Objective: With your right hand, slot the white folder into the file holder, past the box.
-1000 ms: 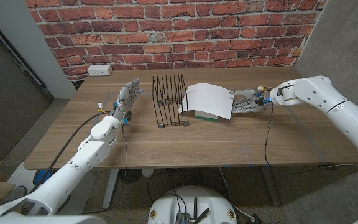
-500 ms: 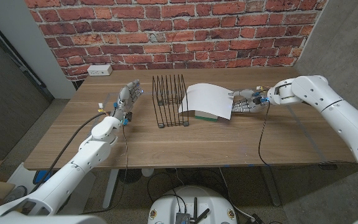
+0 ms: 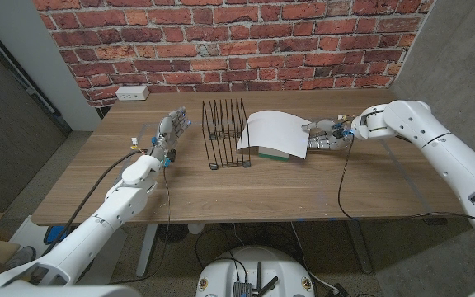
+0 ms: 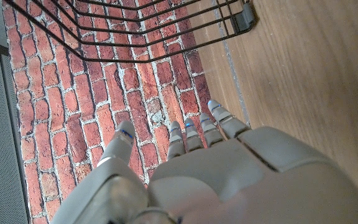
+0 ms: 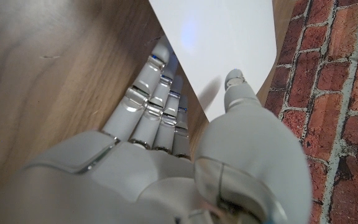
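White folder [image 3: 275,132] edge between R thumb and fingers, not yet pinched, file holder [image 3: 226,132] just beside.

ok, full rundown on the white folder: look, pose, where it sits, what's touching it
The plain white folder is a thin, unmarked sheet-like cover, bowed upward in a shallow arch. It lies draped over a low green and white box on the wooden table, just right of the black wire file holder, with its near left corner close to the wires. The right hand is at its right edge; the right wrist view shows the thumb above the sheet and the fingers beneath.
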Robot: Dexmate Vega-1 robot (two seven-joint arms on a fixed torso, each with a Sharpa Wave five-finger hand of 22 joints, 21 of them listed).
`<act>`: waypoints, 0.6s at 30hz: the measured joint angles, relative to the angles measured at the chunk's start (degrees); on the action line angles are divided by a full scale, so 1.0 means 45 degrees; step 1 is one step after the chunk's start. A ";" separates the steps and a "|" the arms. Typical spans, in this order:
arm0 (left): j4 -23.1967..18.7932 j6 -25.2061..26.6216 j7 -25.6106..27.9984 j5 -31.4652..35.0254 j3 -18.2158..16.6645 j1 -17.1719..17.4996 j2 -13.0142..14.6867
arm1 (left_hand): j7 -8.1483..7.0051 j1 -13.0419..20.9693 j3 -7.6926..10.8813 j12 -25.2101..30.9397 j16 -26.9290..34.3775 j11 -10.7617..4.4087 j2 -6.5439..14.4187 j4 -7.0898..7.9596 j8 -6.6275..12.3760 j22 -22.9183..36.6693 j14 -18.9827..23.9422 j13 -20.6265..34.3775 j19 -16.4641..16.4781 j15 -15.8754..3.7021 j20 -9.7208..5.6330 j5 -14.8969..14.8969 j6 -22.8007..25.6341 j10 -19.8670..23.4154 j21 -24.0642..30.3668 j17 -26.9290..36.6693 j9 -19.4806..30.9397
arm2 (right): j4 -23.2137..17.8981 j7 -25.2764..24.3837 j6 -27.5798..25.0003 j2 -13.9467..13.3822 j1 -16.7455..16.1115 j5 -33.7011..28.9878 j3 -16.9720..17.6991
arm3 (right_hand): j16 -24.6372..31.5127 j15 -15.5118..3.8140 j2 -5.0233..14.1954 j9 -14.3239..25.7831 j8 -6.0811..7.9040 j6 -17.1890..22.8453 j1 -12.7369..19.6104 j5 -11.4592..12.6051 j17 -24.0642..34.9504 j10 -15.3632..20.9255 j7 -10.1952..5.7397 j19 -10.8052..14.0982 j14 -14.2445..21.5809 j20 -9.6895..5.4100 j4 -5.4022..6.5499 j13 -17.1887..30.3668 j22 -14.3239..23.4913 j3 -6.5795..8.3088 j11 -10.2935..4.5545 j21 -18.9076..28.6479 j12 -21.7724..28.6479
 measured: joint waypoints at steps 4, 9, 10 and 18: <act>0.0010 0.0015 -0.0011 -0.0025 0.0003 -0.0003 -0.0002 | 0.0000 0.0000 0.0000 0.0000 0.0000 0.0065 0.0000 0.0000 0.0000 0.0000 0.0068 0.0000 0.0000 -0.0068 0.0000 0.0000 0.0000 0.0066 0.0000 0.0000 0.0000 | 0.0036 -0.0090 -0.0017 0.0049 -0.0001 0.0040 0.0008 | 0.0156 -0.0159 -0.0001 0.0058 0.0101 0.0241 -0.0001 -0.0062 0.0022 0.0225 -0.0151 0.0115 0.0206 -0.0114 0.0041 0.0002 0.0000 -0.0039 -0.0225 0.0000 0.0093; 0.0047 0.0045 -0.0060 -0.0062 0.0010 -0.0021 -0.0008 | 0.0000 0.0000 0.0053 0.0000 0.0000 0.0065 0.0000 0.0053 0.0000 0.0000 0.0068 0.0000 0.0000 -0.0068 0.0000 0.0000 -0.0001 0.0065 0.0000 0.0001 0.0000 | 0.0091 -0.0232 -0.0061 0.0126 0.0010 0.0099 0.0010 | 0.0275 -0.0322 0.0104 0.0117 0.0317 0.0563 0.0103 -0.0062 0.0072 0.0615 -0.0278 0.0295 0.0545 -0.0157 0.0098 0.0058 0.0054 -0.0011 -0.0432 0.0000 0.0208; 0.0052 0.0045 -0.0060 -0.0062 0.0013 -0.0024 -0.0010 | 0.0000 0.0000 0.0053 0.0000 0.0000 0.0065 0.0000 0.0053 0.0000 0.0000 0.0068 0.0000 -0.0001 -0.0068 0.0000 0.0000 -0.0001 0.0065 0.0000 0.0000 0.0000 | 0.0091 -0.0258 -0.0074 0.0126 0.0010 0.0108 0.0010 | 0.0276 -0.0359 0.0101 0.0118 0.0363 0.0605 0.0100 -0.0062 0.0072 0.0692 -0.0292 0.0312 0.0585 -0.0174 0.0098 0.0085 0.0061 -0.0011 -0.0453 0.0000 0.0244; 0.0086 0.0089 -0.0092 -0.0089 0.0024 -0.0063 -0.0014 | 0.0069 0.0000 0.0052 0.0000 0.0000 0.0065 0.0000 0.0053 0.0000 0.0000 0.0137 0.0000 0.0044 0.0000 0.0045 0.0000 0.0068 0.0065 -0.0001 0.0000 0.0000 | 0.0153 -0.0406 -0.0146 0.0189 0.0056 0.0172 0.0010 | 0.0489 -0.0508 0.0269 0.0235 0.0665 0.0979 0.0269 -0.0101 0.0071 0.1270 -0.0409 0.0613 0.1139 -0.0475 0.0150 0.0212 0.0116 0.0041 -0.0814 0.0161 0.0440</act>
